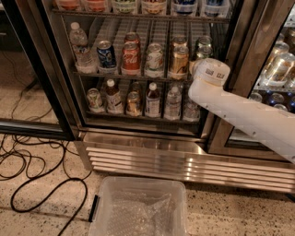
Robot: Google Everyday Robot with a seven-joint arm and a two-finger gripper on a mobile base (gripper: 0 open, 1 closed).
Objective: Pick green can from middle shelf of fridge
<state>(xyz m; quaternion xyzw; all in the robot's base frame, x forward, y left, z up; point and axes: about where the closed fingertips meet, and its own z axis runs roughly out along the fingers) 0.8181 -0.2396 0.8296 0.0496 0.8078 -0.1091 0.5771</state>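
The fridge [152,156] stands with its glass door [27,92] swung open. The middle shelf [133,73] carries a water bottle, a blue can, a red can, a white-and-green can [154,59] and a gold can [179,61]. The green can [203,47] stands at the shelf's right end, dark with a silver top. My white arm [239,110] reaches in from the right. My gripper [197,65] is at the arm's end, right in front of and just below the green can, mostly hidden behind the white wrist [211,71].
The lower shelf [138,115] holds small bottles and cans. The top shelf [138,14] holds more drinks. A clear plastic bin [140,207] sits on the floor in front of the grille. Black cables [41,184] lie at the left. A second fridge section [276,69] is at the right.
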